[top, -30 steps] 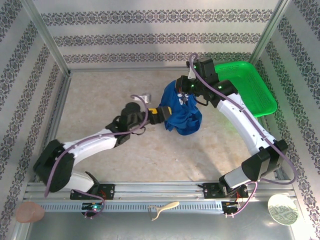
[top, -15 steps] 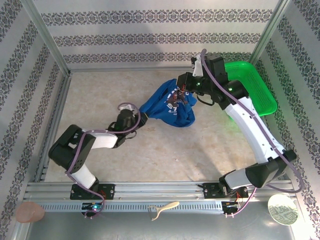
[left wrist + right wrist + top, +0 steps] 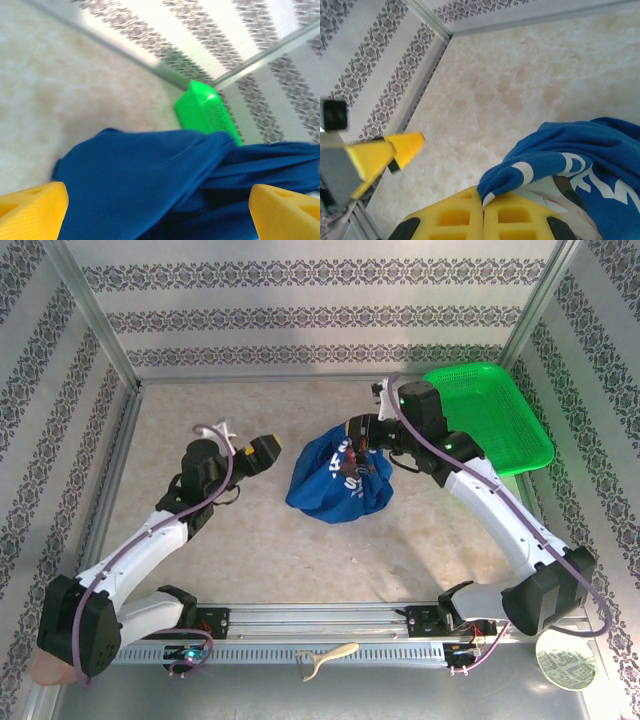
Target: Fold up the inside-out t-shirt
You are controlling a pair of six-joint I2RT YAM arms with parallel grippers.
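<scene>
The royal-blue t-shirt [image 3: 335, 480] hangs bunched in a heap at the table's middle, pale lettering and part of the chest graphic showing. My right gripper [image 3: 362, 432] is shut on its upper edge. In the right wrist view the yellow pads [image 3: 450, 217] meet on a fold of the t-shirt [image 3: 580, 150]. My left gripper [image 3: 262, 452] stands open a short way left of the cloth, not touching it. In the left wrist view its fingertips [image 3: 30, 210] sit wide apart, with the t-shirt [image 3: 150, 170] lying ahead of them.
A green mesh basket [image 3: 490, 415] stands at the back right, also seen as a green corner [image 3: 205, 107]. Patterned walls and metal posts close three sides. The rail [image 3: 320, 625] runs along the front, with small items beyond it.
My left gripper let go of the t-shirt and drew back to the left. The stretched cloth dropped into a heap under the right gripper, which shifted slightly.
</scene>
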